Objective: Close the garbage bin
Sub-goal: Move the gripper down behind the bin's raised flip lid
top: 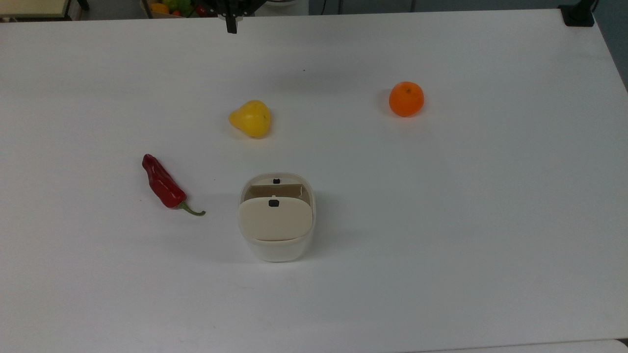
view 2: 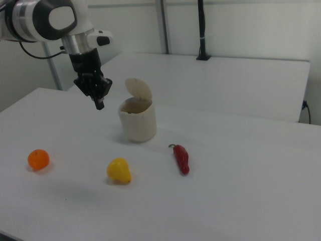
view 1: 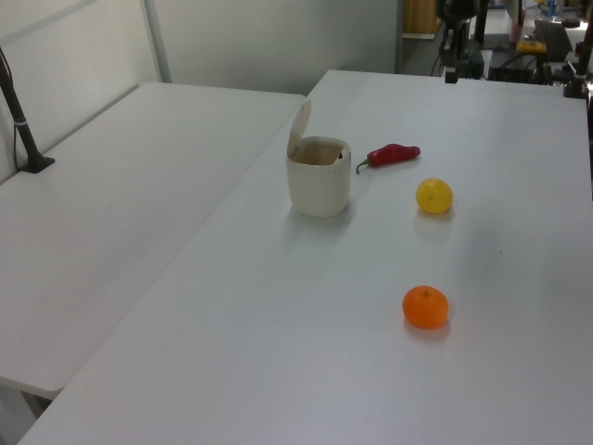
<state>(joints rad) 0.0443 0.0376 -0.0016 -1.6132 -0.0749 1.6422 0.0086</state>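
Cream-white plastic garbage bin (top: 276, 218) stands upright on the white desk (top: 441, 220), near the middle of the top view and slightly toward its lower edge. Lid (view 2: 138, 89) is open: hinged at one side and raised close to upright, seen clearly in the right view and in the left view, where it stands at the bin's left rim. In the top view the lid's flat face covers the nearer part of the opening; a small black button (top: 276, 181) sits on the far rim, a second small dark mark on the lid itself.

Red chili pepper (top: 162, 185) lies on the desk at the top view's left of the bin, apart from it, green stem pointing toward the bin. Yellow pear-like fruit (top: 251, 118) rests farther up in the top view, well apart from the bin. Orange (top: 406, 98) sits toward the top view's upper right, well apart from everything else.

End effector (view 2: 99, 104) hangs in the air, fingers pressed together and pointing down, holding nothing. In the right view it appears at the left of the bin, about level with the raised lid, not touching it. In the top view it shows at the upper edge (top: 231, 25), above the far side of the desk, well away from the bin.
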